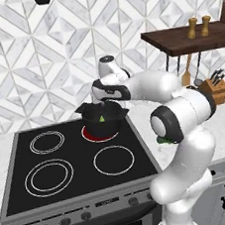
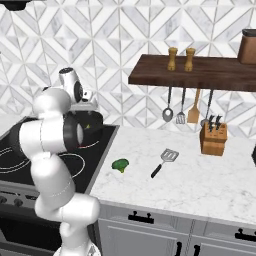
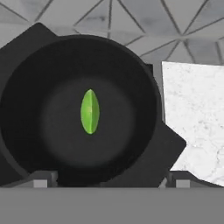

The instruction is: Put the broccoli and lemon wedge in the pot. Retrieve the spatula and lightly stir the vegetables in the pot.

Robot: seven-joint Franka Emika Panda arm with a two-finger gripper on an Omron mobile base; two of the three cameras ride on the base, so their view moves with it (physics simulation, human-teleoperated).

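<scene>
Pincer (image 3: 107, 178): over the pot, pointing down into it; in the hand view the two dark finger tips stand wide apart at the bottom edge, jaws spread, nothing between them. In the left base view the hand sits just above the pot rim.

Pot (image 3: 26, 87): small, round, black, straight walls, two short side handles; stands on the rear right burner (image 1: 90, 135) of the black stove top (image 1: 19, 146), the ring under it glowing red. Also seen behind the arm in the right base view (image 2: 95, 120).

Lemon wedge (image 3: 90, 111): slim yellowish-green sliver, lying on the pot floor near its middle, free of the pincer. In the left base view it shows as a small green fleck at the pot (image 1: 102, 119).

Broccoli (image 2: 120, 165): small bright-green lumpy piece, on the white marbled counter (image 2: 210, 180) just right of the stove edge, outside the pot.

Spatula (image 2: 165, 161): light-grey slotted head, dark handle, lying flat on the counter to the right of the broccoli, apart from it.

Knife block (image 2: 213, 138): wooden, upright on the counter, further right, near the wall.

Wall shelf (image 2: 200, 72): dark wood, above the counter; two wooden shakers (image 2: 181, 58) stand on it. Below it hang a round-bowled metal spoon (image 2: 168, 113), a second grey utensil beside it, and a wooden turner (image 2: 194, 113)
</scene>
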